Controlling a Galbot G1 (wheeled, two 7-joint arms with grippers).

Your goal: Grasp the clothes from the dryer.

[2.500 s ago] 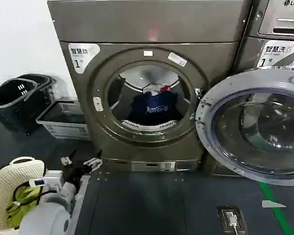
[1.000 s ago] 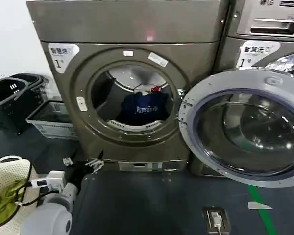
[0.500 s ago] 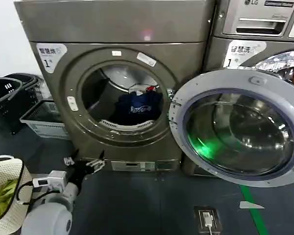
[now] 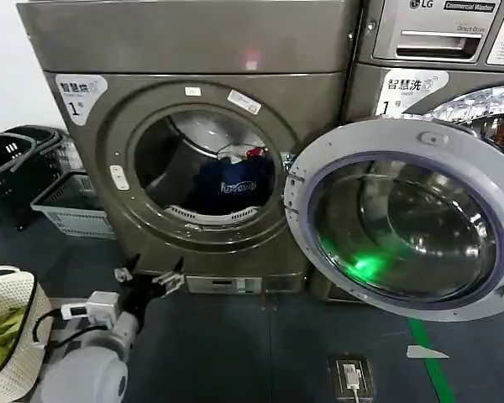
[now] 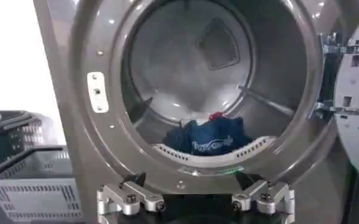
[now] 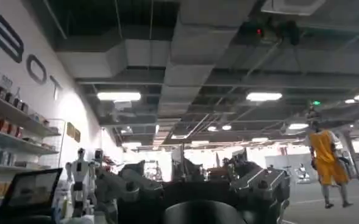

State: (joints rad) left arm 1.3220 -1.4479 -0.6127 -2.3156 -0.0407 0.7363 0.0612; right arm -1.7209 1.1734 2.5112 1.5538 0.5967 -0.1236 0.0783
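While the dryer (image 4: 193, 151) is standing with its door (image 4: 403, 227) swung wide, the clothes (image 4: 231, 186) are lying at the drum's front lip; the left gripper (image 4: 149, 280) is hovering spread and empty before the dryer's lower edge.

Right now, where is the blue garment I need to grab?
The blue garment lies low inside the dryer drum, just behind the porthole's lower rim, left of the open door. The left gripper sits below the porthole, outside it.
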